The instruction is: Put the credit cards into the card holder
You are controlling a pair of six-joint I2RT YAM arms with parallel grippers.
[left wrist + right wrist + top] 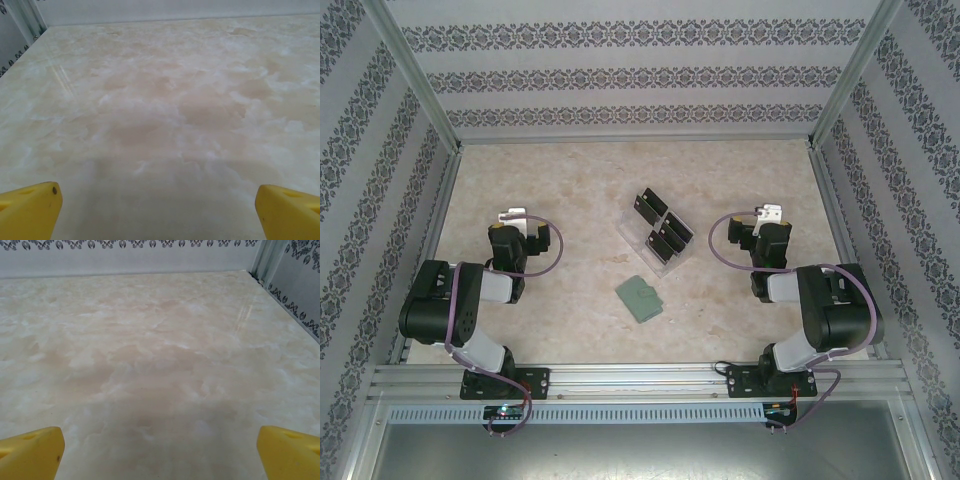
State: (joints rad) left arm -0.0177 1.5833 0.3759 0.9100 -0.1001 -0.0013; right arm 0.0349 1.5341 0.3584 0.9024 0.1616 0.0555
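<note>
Now: cards in the tray, holder lying near it, both pincers released

Centrally on the marbled tabletop, the black credit cards sit in a clear plastic tray, propped at a tilt in its slots; their exact number is hard to tell. The grey-green card holder lies flat on the tabletop just nearer the arms than the tray, close to its near corner, with no card on it.

The left pincer is well apart to the left of the tray, and the right pincer well apart to its right. Each wrist view looks over bare tabletop. In the left wrist view the left pincer has its yellow fingers spread wide, grasping nothing. In the right wrist view the right pincer likewise has its fingers spread wide, grasping nothing.

Patterned walls enclose the tabletop.
</note>
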